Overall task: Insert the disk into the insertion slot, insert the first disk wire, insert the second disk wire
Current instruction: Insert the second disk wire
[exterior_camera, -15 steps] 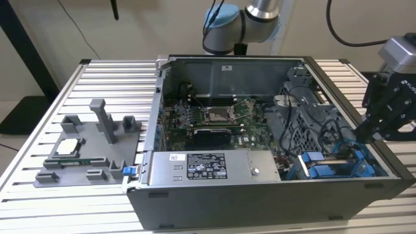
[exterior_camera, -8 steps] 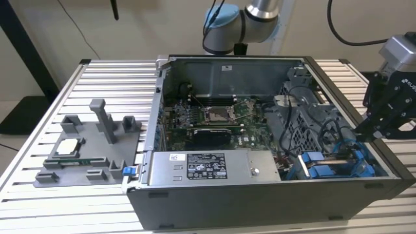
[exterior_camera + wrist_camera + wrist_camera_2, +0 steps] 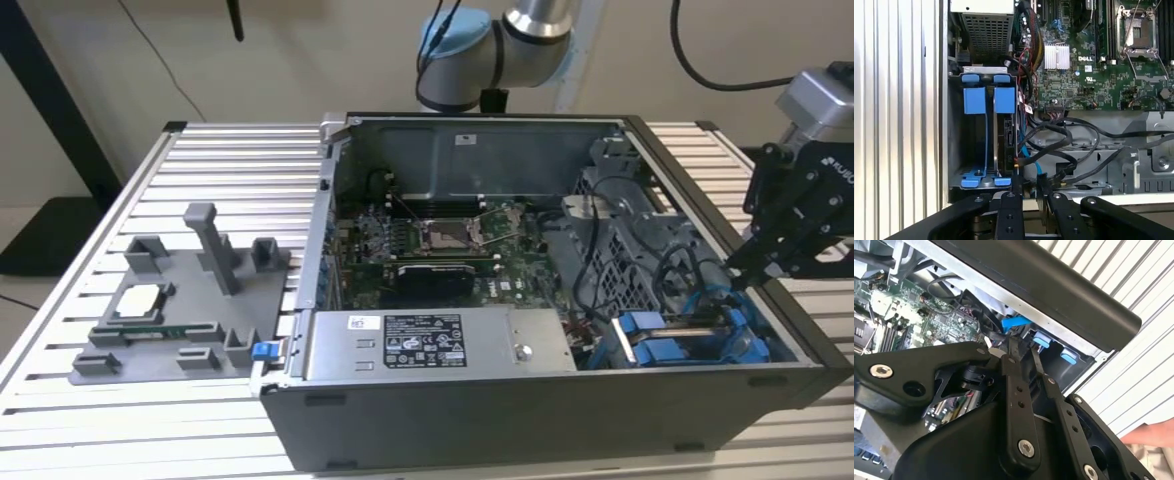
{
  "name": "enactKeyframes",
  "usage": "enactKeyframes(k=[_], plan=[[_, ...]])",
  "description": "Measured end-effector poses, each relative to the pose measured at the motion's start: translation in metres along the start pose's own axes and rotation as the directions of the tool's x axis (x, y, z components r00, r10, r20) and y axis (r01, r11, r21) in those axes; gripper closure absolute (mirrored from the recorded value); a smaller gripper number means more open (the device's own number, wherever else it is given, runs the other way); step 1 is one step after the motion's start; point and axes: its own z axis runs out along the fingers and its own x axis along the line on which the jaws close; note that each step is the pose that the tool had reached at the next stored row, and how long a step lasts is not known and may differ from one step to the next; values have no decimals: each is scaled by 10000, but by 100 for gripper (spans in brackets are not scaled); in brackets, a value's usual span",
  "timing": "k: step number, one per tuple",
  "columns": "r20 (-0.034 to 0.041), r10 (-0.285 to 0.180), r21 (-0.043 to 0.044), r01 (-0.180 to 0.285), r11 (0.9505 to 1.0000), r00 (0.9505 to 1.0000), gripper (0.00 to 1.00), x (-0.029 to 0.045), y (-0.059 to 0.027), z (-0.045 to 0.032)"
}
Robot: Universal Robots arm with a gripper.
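The disk (image 3: 1008,135) looks seated in its slot (image 3: 955,150) at the case's (image 3: 534,425) corner. The end effector (image 3: 741,275) hangs above loose wires (image 3: 1064,142), its grip open and empty. The wiring seems unfinished.

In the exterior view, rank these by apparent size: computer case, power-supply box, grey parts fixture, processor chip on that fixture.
1. computer case, clearly largest.
2. grey parts fixture and power-supply box: too alike in extent to rank.
3. processor chip, clearly smallest.
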Motion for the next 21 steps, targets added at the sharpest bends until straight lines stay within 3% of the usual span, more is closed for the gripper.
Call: enactKeyframes(k=[8,9,19,21], plan=[[-2,-6,0,6,10000,10000,0,9,-33,23],[-2,-5,0,5,10000,10000,100,10,-33,28],[-1,-5,-3,5,10000,10000,100,15,-38,41],[-33,-2,-8,2,10000,10000,100,15,-38,40]])
